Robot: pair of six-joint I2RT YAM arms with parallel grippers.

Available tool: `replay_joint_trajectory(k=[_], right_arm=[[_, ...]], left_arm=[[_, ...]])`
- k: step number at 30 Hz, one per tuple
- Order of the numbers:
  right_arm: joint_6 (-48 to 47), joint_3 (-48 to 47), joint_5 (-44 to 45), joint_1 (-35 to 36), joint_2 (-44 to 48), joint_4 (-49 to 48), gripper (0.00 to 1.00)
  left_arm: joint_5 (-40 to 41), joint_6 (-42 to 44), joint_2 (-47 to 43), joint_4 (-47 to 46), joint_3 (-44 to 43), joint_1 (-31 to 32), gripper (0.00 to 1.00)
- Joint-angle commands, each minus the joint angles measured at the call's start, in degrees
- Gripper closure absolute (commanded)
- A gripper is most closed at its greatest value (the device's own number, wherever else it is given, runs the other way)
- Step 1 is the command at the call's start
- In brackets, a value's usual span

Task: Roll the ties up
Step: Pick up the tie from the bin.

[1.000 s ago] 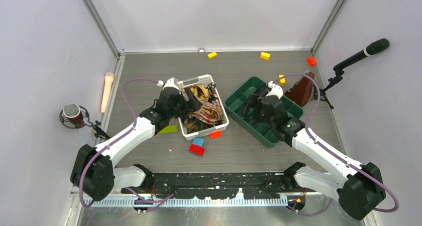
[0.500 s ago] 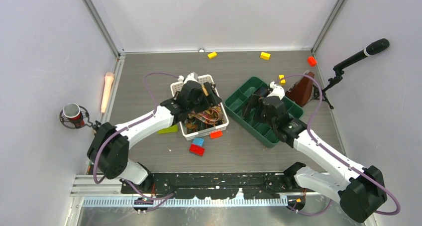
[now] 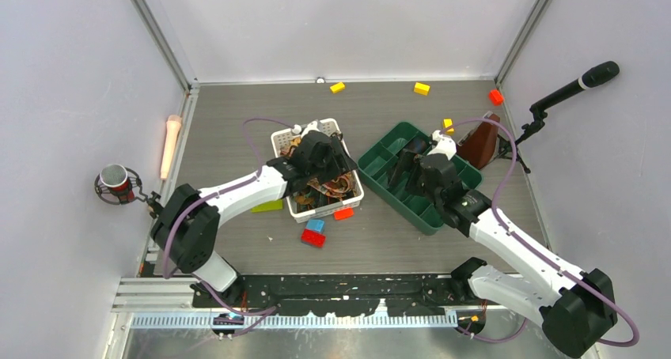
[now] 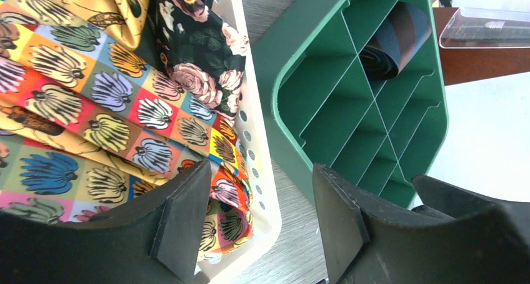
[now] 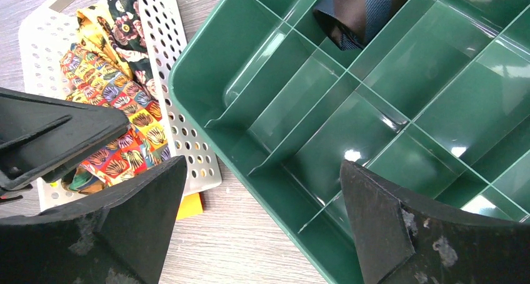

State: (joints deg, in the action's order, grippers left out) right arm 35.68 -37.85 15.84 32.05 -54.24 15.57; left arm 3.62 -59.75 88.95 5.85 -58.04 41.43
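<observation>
The limp, slippery-looking ties (image 4: 106, 96) seemed best pinched at a raised fold; the left end effector (image 4: 259, 190) and right end effector (image 5: 262, 171) both stood open, empty.

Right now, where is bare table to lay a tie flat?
Free: the grey tabletop between the white perforated basket and the back wall, and the near strip before the green compartment tray. Crowded: the basket-tray gap and around the red and blue blocks.
</observation>
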Motion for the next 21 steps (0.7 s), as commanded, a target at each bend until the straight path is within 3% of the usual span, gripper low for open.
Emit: replay_joint_trajectory(k=[1, 14, 21], right_arm=[[-0.7, -0.5, 1.7, -0.2, 1.5, -0.5, 0.00], [-0.2, 0.6, 2.1, -0.1, 2.3, -0.5, 0.00], [-0.2, 0.7, 2.0, -0.1, 2.5, -0.6, 0.00]], left_arm=[[-1.6, -1.0, 2.0, -1.8, -2.8, 0.6, 0.38], [4.1, -3.1, -6.4, 4.2, -0.9, 5.0, 0.33], [3.3, -4.7, -5.4, 4.2, -0.1, 5.4, 0.33]])
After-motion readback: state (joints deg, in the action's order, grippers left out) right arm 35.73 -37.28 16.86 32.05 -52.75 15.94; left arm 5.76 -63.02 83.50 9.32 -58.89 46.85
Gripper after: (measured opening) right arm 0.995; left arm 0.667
